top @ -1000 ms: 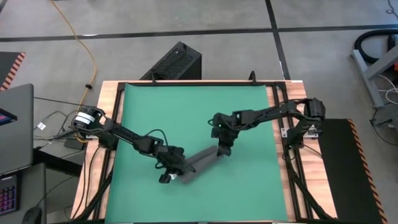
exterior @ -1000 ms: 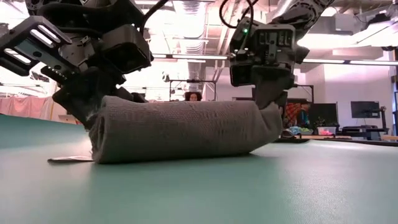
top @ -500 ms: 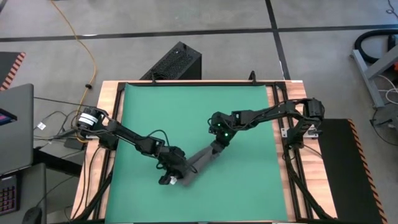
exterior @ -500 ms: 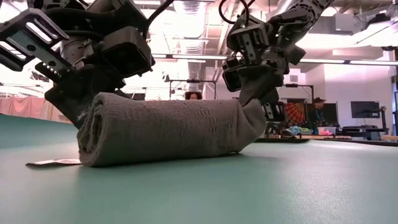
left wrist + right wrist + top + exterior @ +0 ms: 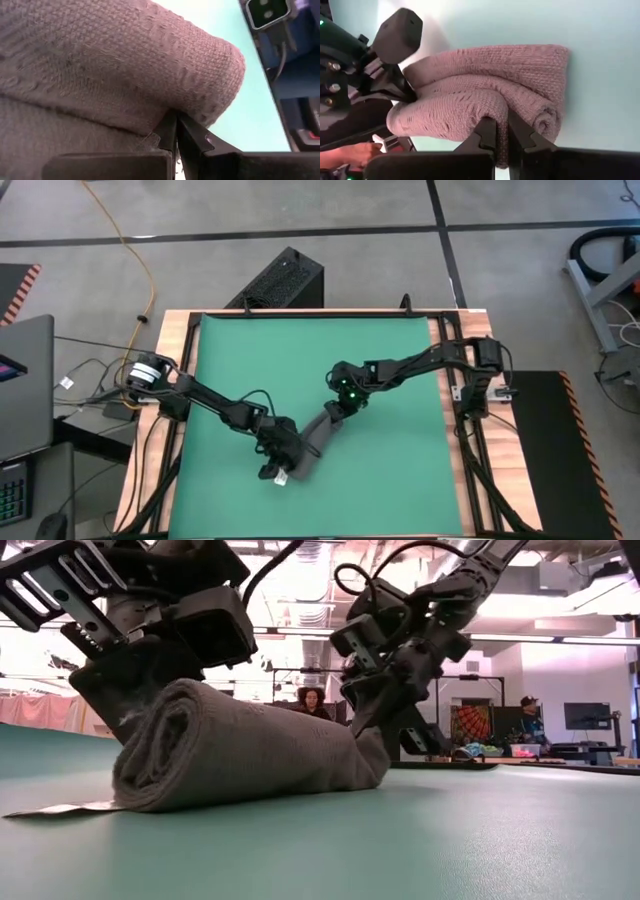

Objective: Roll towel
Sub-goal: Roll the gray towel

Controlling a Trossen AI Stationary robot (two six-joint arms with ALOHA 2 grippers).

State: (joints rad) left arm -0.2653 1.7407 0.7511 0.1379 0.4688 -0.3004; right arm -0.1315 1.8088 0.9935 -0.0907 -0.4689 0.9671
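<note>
The dark grey towel (image 5: 314,438) lies rolled up on the green mat (image 5: 300,350), slanting from near left to far right. Its spiral near end (image 5: 150,755) faces the low camera, and its white tag (image 5: 60,808) lies flat on the mat beside that end. My left gripper (image 5: 284,458) is shut at the roll's near end, its fingertips (image 5: 175,125) tucked against the cloth. My right gripper (image 5: 337,413) is shut on the roll's far end (image 5: 502,132). My left gripper presses its shut fingertips into the crease under the roll's outer bulge (image 5: 167,107), near the roll's near end. It comes slanting down from the table's left. The roll rests on the mat. My right gripper pinches a fold of the outer layers at the roll's far end (image 5: 501,112) between its two fingers. It comes slanting down from the table's right. That end rests on the mat (image 5: 370,765).
Bare green mat lies around the roll on all sides, framed by the wooden table rim (image 5: 445,430). A black box (image 5: 285,280) stands beyond the far edge. A laptop (image 5: 20,380) sits off to the left. People (image 5: 312,698) show in the room behind.
My right gripper has gone toward the table's left with the roll's far end, and its wrist has rolled. The towel roll has turned about on the mat: its far end has swung left, so it lies more near-to-far. Its near end stays by my left gripper.
</note>
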